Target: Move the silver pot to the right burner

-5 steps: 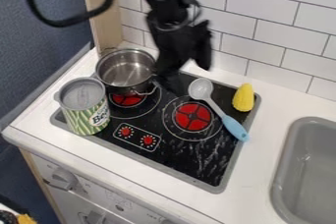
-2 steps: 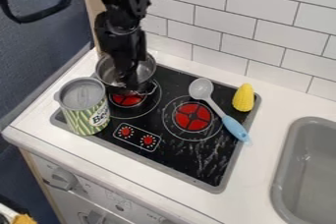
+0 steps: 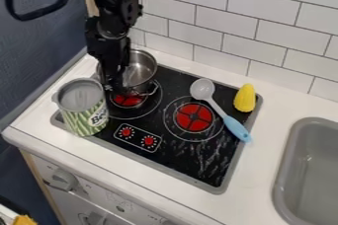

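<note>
The black gripper point(image 3: 115, 86) has moved over toward the striped can point(image 3: 84, 108). Now it hangs at the side of the silver pot point(image 3: 141, 71) by that can. I can't tell if it is open or closed. The pot sits at the back of the left burner point(image 3: 127, 99). It looks hard, light and slippery, so a tight pinch on its thin rim seems best.

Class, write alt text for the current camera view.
A black robot arm hangs over a round silver metal pot at the black stovetop's back left; a grey spoon with a blue handle crosses towards the right, beside yellow toy corn.
</note>
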